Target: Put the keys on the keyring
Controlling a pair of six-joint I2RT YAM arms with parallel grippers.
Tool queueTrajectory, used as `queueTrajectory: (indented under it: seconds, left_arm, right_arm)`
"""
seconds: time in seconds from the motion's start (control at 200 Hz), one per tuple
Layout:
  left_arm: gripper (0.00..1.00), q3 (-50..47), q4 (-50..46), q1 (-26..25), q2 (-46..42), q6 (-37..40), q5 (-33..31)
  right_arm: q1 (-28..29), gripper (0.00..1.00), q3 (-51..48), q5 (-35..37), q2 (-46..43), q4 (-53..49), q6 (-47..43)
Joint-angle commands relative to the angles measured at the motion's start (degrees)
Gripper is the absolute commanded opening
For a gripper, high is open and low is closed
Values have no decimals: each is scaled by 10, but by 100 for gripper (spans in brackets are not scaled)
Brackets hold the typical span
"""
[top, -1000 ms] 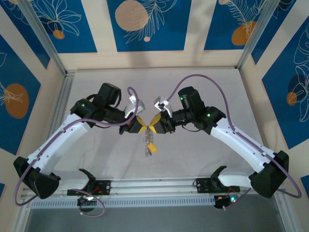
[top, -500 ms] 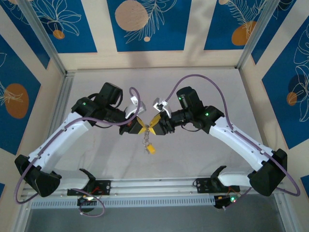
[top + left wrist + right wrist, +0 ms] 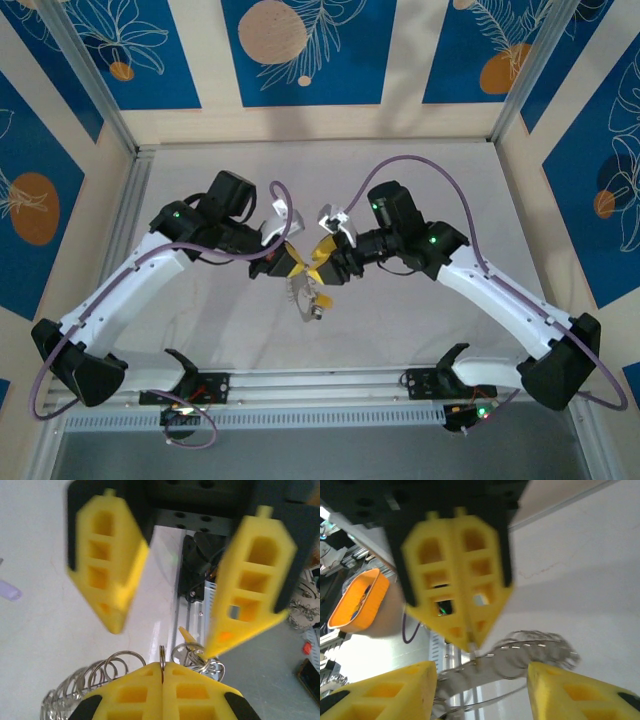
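Above the middle of the bench (image 3: 400,330), the left claw (image 3: 287,262) and right claw (image 3: 322,266) meet tip to tip, clear of the surface. The left claw's yellow fingers (image 3: 135,690) are pressed together, pinching the thin edge of the keyring (image 3: 162,653), which pokes out just past their tips. The right claw faces it with its jaws spread wide, one to each side of the left claw's tips, gripping nothing. A coil of silvery loops (image 3: 535,647) hangs at the left claw's pinch. A bunch of keys (image 3: 197,657) dangles just beside one right-claw fingertip. A bit of an arm's lilac cable shows above the bench. An orange tub (image 3: 357,600) sits beyond the left claw.
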Motion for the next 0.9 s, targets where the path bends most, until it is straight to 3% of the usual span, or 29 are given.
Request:
queueTrajectory:
  seconds: [0.0, 0.415, 0.505, 0.585, 0.655, 0.895]
  left_arm:
    - [0, 2, 28, -6, -2, 5, 7]
    - [0, 3, 26, -9, -6, 4, 17]
    - [0, 4, 25, -9, -5, 6, 19]
    - [0, 3, 24, -8, -5, 7, 16]
    - [0, 4, 22, -9, -3, 9, 14]
    - [0, 4, 17, -9, -3, 12, 11]
  right_arm:
    - [8, 49, 12, -29, -15, 0, -9]
    - [16, 40, 23, -15, 13, 23, -15]
    - [17, 30, 25, -15, 16, 28, -16]
    - [17, 13, 28, -15, 20, 24, -17]
    - [16, 4, 28, -15, 20, 22, -16]
    - [14, 4, 24, -10, 11, 17, -16]
